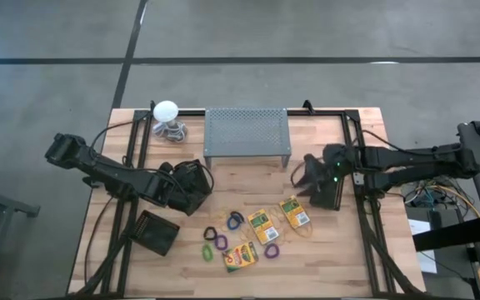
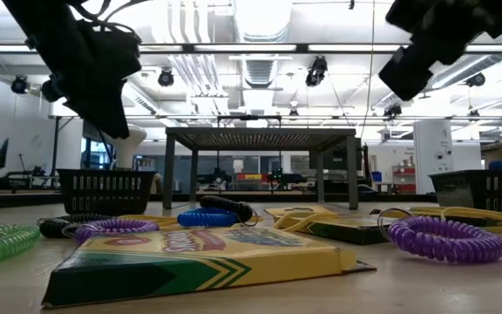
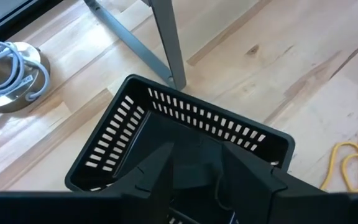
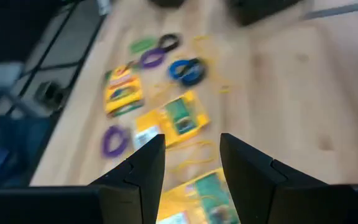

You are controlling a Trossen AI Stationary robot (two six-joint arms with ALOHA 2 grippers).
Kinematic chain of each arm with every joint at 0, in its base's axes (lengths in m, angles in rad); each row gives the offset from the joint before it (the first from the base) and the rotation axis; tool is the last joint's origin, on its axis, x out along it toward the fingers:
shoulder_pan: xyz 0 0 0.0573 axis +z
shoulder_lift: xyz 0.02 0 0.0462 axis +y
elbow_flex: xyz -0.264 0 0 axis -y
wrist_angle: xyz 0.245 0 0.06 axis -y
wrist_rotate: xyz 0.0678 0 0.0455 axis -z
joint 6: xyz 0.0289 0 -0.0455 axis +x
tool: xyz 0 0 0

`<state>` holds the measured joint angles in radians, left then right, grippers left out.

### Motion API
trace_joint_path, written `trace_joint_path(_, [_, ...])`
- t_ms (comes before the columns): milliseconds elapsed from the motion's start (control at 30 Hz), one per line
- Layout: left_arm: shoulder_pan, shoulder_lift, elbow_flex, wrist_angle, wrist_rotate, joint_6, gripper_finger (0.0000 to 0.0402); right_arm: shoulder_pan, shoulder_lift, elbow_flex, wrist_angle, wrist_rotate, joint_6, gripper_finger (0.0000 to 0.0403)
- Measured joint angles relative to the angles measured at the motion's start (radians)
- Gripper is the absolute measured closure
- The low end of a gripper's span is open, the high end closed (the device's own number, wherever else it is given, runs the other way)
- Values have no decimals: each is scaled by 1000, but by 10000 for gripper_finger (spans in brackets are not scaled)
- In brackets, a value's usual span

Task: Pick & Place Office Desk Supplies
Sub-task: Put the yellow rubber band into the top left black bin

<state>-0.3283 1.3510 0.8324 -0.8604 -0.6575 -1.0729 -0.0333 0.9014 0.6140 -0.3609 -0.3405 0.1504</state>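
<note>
Right gripper [image 4: 191,163], fingers parted and empty, hovers near three yellow-and-green cardboard crayon boxes [image 1: 262,226] mid-table — likely light, stiff, best pinched across narrow edges. Left gripper [image 3: 194,177] open over black slotted basket [image 3: 104,134].

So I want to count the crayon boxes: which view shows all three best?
The high view: the crayon boxes lie unobstructed, all three apart. The low view shows one box big in front, the others partly hidden. The right wrist view shows three, blurred; the left wrist view shows none.
</note>
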Motion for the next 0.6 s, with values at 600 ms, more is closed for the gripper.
trace_joint_path(600, [0, 0, 1, 1, -15, 0, 259, 238, 414, 14, 114, 78, -93, 255])
